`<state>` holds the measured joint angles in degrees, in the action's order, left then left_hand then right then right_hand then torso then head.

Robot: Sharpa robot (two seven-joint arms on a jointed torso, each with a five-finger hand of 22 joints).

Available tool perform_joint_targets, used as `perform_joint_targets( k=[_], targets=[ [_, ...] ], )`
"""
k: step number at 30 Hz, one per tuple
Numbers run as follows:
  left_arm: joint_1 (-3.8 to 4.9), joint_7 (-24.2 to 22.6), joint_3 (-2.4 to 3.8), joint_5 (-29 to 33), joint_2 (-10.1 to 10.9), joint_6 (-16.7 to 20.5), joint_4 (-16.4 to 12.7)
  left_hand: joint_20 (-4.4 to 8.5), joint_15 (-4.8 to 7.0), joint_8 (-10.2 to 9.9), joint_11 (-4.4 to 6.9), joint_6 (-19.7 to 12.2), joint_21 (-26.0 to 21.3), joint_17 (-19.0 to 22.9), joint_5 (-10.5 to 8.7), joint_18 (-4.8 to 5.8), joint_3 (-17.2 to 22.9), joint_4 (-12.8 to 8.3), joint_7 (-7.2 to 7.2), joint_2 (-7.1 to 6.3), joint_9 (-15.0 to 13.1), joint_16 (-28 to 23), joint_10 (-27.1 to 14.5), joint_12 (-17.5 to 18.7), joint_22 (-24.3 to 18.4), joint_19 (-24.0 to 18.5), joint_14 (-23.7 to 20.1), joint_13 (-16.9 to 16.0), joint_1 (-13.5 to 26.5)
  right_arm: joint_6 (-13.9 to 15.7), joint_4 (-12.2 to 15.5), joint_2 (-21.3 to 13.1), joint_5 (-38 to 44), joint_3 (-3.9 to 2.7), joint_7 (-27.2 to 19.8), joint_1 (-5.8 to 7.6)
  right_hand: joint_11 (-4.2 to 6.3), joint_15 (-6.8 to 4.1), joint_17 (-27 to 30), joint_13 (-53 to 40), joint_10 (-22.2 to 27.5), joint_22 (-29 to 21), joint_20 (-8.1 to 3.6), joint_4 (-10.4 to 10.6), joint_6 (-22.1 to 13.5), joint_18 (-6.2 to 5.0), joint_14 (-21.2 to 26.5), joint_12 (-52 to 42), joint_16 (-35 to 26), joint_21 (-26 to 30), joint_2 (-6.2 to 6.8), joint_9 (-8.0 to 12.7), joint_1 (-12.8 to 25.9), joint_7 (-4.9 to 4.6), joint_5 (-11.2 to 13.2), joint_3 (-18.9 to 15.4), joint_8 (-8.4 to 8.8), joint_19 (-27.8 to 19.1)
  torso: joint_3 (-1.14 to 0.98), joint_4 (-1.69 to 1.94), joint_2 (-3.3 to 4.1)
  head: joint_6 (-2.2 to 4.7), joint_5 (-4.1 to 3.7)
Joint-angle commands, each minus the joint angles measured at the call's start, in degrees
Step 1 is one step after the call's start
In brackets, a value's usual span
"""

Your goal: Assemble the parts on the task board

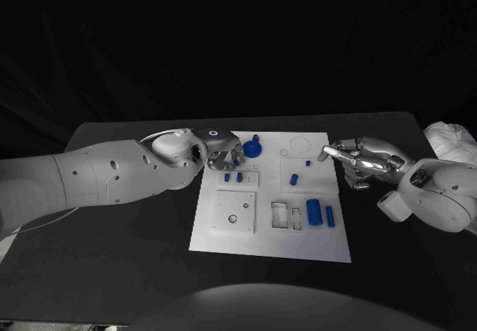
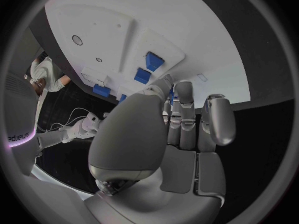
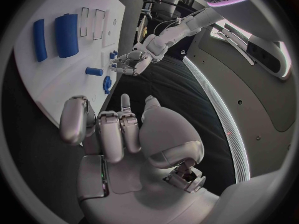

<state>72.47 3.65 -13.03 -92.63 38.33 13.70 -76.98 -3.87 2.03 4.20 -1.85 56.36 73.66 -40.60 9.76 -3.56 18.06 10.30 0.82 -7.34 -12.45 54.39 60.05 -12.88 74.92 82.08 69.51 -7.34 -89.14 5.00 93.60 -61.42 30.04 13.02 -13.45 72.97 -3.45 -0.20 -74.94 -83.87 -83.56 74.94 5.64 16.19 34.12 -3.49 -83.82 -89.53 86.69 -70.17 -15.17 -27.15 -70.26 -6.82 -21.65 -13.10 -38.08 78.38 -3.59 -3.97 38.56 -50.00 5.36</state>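
Both hands' fingers curled, left hand (image 1: 220, 153) over task board (image 1: 268, 234), right hand (image 1: 360, 162) empty.

I see a plain white task board (image 1: 271, 248) lying on a black table (image 1: 119, 262). The parts on it are blue: a thick blue cylinder (image 1: 314, 212) with a thinner blue bar (image 1: 329, 216) beside it, several small blue pegs (image 1: 233, 177), and a blue round piece (image 1: 252, 148). My left hand (image 1: 225, 153) and right hand (image 1: 358, 161) are silver, on white arms. I see no pattern on any of them.
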Motion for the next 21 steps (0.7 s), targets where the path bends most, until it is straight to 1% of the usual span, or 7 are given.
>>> perform_joint_targets(
  k=[1,9,10,12,15,19,21],
  targets=[
    [0.01,0.4,0.04,-0.1,0.0,-0.2,-0.1,-0.09,-0.12,-0.6,-0.18,-2.2,-0.5,0.2,-0.55,-0.06,-0.1,0.6,-0.86,-0.78,0.5,-0.2,-1.0,0.6,10.2,-0.4,-0.4,0.1,0.2,-1.1,0.0,0.0,0.1,0.01,0.1,-0.08,0.67,-0.34,-10.9,-5.0,-5.2,8.9,0.12,-0.2,0.1,-1.16,-3.4,0.3,-0.3,0.3,-0.20,0.1,-0.5,-0.23,-0.3,0.1,0.33,-0.5,-0.01,0.01,-0.01,0.00,0.01],
    [0.01,-0.2,0.04,-0.2,0.5,3.1,-0.2,-0.55,-0.63,-0.7,-1.08,-13.8,-0.5,0.2,-0.81,-0.04,-0.8,2.3,-4.98,-1.50,3.4,0.2,-2.5,0.9,10.3,-0.3,-0.5,0.0,0.9,-1.0,0.0,-0.1,0.1,0.01,0.2,-0.09,0.64,-0.32,-10.7,-4.8,-5.0,8.8,0.14,-0.2,0.1,-1.22,-3.3,0.4,-0.5,0.6,-0.19,0.1,-0.7,-0.25,-0.4,0.2,0.35,-0.7,0.01,0.04,0.00,0.00,-0.16],
    [0.01,-0.6,0.04,-0.2,0.6,4.1,-0.2,-0.62,-0.74,-0.9,-1.32,-17.8,-0.3,0.2,-0.74,-0.01,-1.3,2.8,-5.95,-1.53,4.4,0.4,-2.8,1.0,10.4,-0.2,-0.3,-0.1,1.0,-1.0,0.0,-0.1,0.1,0.01,0.2,-0.09,0.64,-0.32,-10.7,-4.8,-5.0,8.8,0.14,-0.2,0.1,-1.22,-3.3,0.4,-0.5,0.6,-0.19,0.1,-0.7,-0.25,-0.4,0.2,0.35,-0.7,0.02,0.05,0.01,0.00,-0.20],
    [0.01,-1.1,0.05,-0.2,0.8,5.7,-0.3,-0.71,-0.88,-1.1,-1.55,-22.2,-0.2,0.0,-0.62,0.02,-1.9,3.5,-6.59,-1.61,5.5,0.6,-3.2,1.0,10.4,-0.1,-0.1,-0.1,1.0,-0.9,-0.1,-0.1,0.1,0.01,0.2,-0.09,0.64,-0.31,-10.7,-4.7,-4.9,8.8,0.15,-0.2,0.1,-1.24,-3.2,0.5,-0.5,0.7,-0.18,0.1,-0.7,-0.25,-0.4,0.2,0.35,-0.7,0.03,0.03,0.01,0.00,-0.22],
    [0.02,-2.2,0.08,-0.1,1.2,8.6,-0.5,-0.88,-1.10,-1.4,-1.87,-26.8,-0.1,-0.2,-0.56,0.05,-3.4,4.9,-7.41,-1.82,6.7,0.9,-4.0,1.1,10.4,0.1,0.2,-0.3,1.1,-0.8,-0.1,-0.1,0.1,0.01,0.2,-0.09,0.63,-0.30,-10.6,-4.6,-4.8,8.8,0.16,-0.3,0.1,-1.28,-3.2,0.6,-0.6,0.9,-0.11,0.1,-0.8,-0.27,-0.4,0.2,0.36,-0.9,0.05,0.02,0.04,0.00,-0.39],
    [0.08,-4.0,0.23,0.8,2.1,12.1,-1.0,-1.23,-1.32,-1.6,-2.34,-30.4,-0.2,0.2,-1.01,0.06,-6.0,6.4,-7.89,-2.10,7.7,0.7,-5.6,1.2,10.4,0.1,0.2,-0.5,2.0,-0.3,-0.3,0.0,0.2,0.01,0.2,-0.09,0.60,-0.28,-10.0,-2.3,-2.3,8.6,0.21,-0.2,0.2,-1.41,-2.7,2.1,-1.2,1.5,0.24,0.1,-0.9,-0.32,-0.3,0.0,0.40,-1.2,0.18,-0.06,-0.01,0.00,-1.02],
    [0.19,-5.4,0.56,1.5,2.9,14.2,-1.5,-1.48,-1.37,-1.4,-2.57,-30.0,-0.1,0.8,-1.99,0.08,-7.2,6.5,-7.88,-2.23,7.7,0.4,-6.9,1.5,10.4,0.1,0.2,-0.6,3.6,0.1,-0.4,0.0,0.2,0.01,0.1,-0.09,0.58,-0.25,-9.4,-0.3,-0.1,8.3,0.25,-0.2,0.4,-1.62,-2.3,3.7,-1.7,2.5,0.63,0.1,-1.2,-0.33,-0.3,-0.2,0.41,-1.8,0.29,-0.12,-0.01,0.00,-1.18]
  ],
)
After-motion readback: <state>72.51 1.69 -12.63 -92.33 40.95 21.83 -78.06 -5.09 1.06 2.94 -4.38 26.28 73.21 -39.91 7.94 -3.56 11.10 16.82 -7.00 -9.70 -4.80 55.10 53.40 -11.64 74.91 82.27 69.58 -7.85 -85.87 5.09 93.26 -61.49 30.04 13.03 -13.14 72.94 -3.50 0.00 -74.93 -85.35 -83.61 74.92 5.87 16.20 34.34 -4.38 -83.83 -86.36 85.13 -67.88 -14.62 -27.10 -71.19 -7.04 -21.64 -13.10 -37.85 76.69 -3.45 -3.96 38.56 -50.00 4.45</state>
